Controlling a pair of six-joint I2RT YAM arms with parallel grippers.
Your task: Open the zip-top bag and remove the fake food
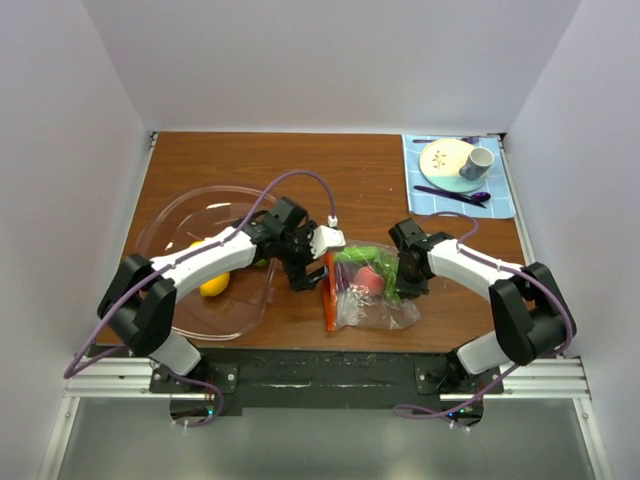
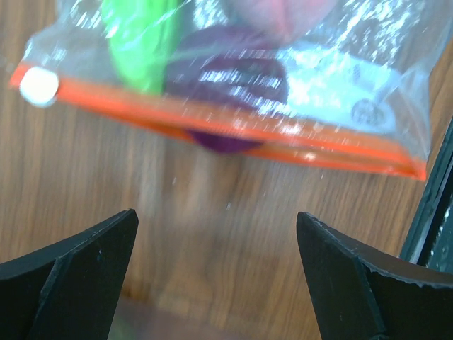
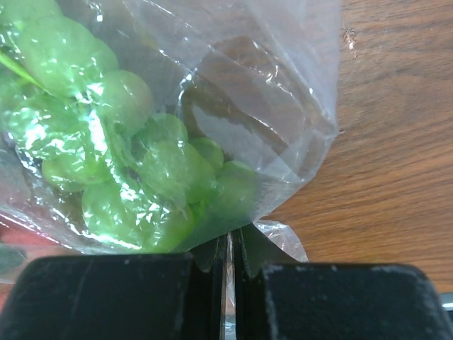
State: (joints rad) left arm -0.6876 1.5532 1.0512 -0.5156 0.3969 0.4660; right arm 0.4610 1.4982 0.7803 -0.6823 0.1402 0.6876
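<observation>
The clear zip-top bag [image 1: 375, 290] lies on the table between the arms, its orange zip strip [image 1: 329, 290] on the left side. Green, pink-red and purple fake food pieces sit inside it. My right gripper [image 1: 412, 275] is shut on the bag's closed end, pinching the plastic [image 3: 230, 255] beside green grapes [image 3: 141, 177]. My left gripper [image 1: 303, 275] is open and empty just left of the zip strip [image 2: 226, 124]; a purple piece [image 2: 230, 78] and a green piece [image 2: 138, 42] show behind the strip. A yellow lemon [image 1: 214, 283] lies in the clear bowl [image 1: 175, 225].
The large clear pinkish bowl stands at the left under my left arm. A blue mat [image 1: 505, 200] at the back right holds a plate [image 1: 440, 160], a cup [image 1: 476, 163] and a purple spoon [image 1: 455, 194].
</observation>
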